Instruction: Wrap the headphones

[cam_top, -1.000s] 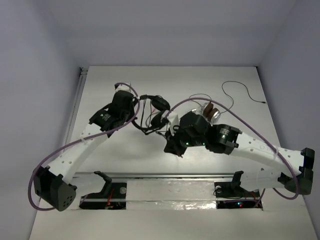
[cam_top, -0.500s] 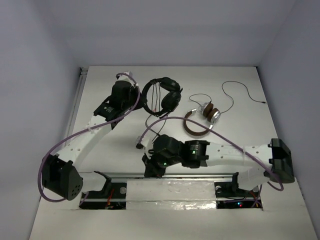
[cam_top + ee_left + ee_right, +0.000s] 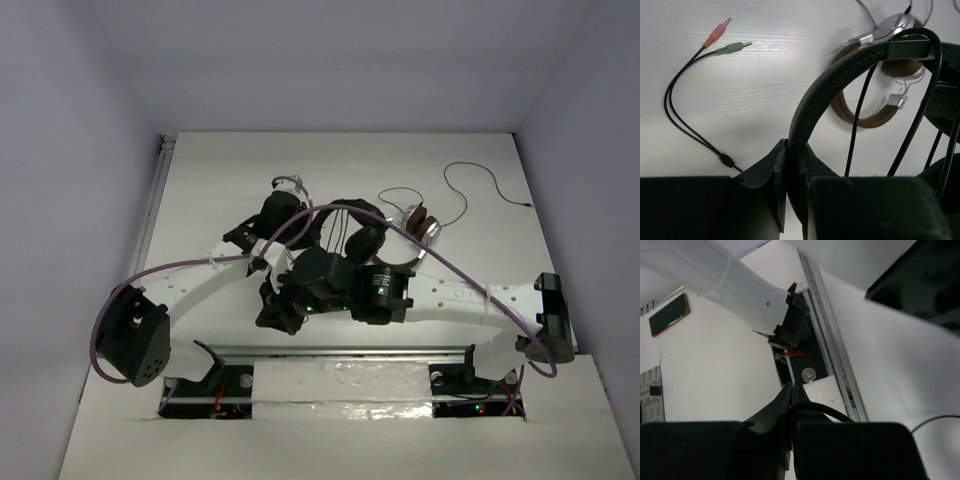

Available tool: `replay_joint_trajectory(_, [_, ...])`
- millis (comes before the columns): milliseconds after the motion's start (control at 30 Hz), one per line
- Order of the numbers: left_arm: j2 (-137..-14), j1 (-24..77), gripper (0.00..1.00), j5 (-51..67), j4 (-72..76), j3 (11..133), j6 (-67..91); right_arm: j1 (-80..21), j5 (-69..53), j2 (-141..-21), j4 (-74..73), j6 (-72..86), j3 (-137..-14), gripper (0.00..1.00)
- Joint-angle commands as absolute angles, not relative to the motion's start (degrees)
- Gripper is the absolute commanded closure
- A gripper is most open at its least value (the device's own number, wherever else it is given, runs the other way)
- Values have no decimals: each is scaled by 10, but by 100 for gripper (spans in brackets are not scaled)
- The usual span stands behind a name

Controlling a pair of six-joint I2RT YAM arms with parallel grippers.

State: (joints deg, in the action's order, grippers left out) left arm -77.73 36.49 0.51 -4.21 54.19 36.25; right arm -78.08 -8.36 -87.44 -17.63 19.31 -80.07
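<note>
My left gripper (image 3: 794, 145) is shut on the padded band of the black headphones (image 3: 840, 75) and holds them up over the table. Several strands of their thin black cable (image 3: 857, 120) run across the band. The cable's pink plug (image 3: 715, 35) and green plug (image 3: 732, 47) lie on the table at the far left. From the top view the headphones (image 3: 365, 240) hang mid-table beside the left gripper (image 3: 305, 218). My right gripper (image 3: 792, 387) is shut on a loop of the black cable (image 3: 825, 412). It sits higher than the left gripper, near the front rail (image 3: 272, 318).
Brown-banded headphones with silver earcups (image 3: 412, 225) lie just right of the black ones, their thin wire (image 3: 480, 185) trailing to the back right. A metal rail (image 3: 340, 352) runs along the near edge. The two forearms cross close together at mid-table.
The left gripper has carried the headphones to the right and nearer, close to the brown pair. The right gripper has swung left in front of the left arm, still on the cable.
</note>
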Motion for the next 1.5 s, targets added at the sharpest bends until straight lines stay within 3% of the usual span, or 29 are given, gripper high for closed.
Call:
replay_joint_trajectory(0, [-769, 378, 100, -31, 4, 525, 365, -784, -32, -859, -196, 165, -838, 100])
replay_joint_trajectory(133, [-745, 378, 100, -45, 1, 500, 362, -779, -8, -820, -194, 166, -813, 100])
replay_joint_trajectory(433, [-747, 284, 100, 125, 61, 543, 416, -796, -121, -762, -33, 262, -651, 100])
replay_joint_trajectory(667, [-790, 264, 100, 204, 93, 610, 460, -822, -138, -811, 47, 289, -611, 100])
replay_joint_trajectory(933, [-817, 232, 100, 286, 154, 605, 522, -827, -178, -848, 197, 317, -536, 100])
replay_joint_trajectory(1233, [-827, 135, 100, 387, 169, 605, 528, -827, -123, -788, 212, 340, -418, 100])
replay_joint_trajectory(1467, [-815, 124, 100, 407, 157, 611, 525, -827, -92, -757, 191, 342, -372, 100])
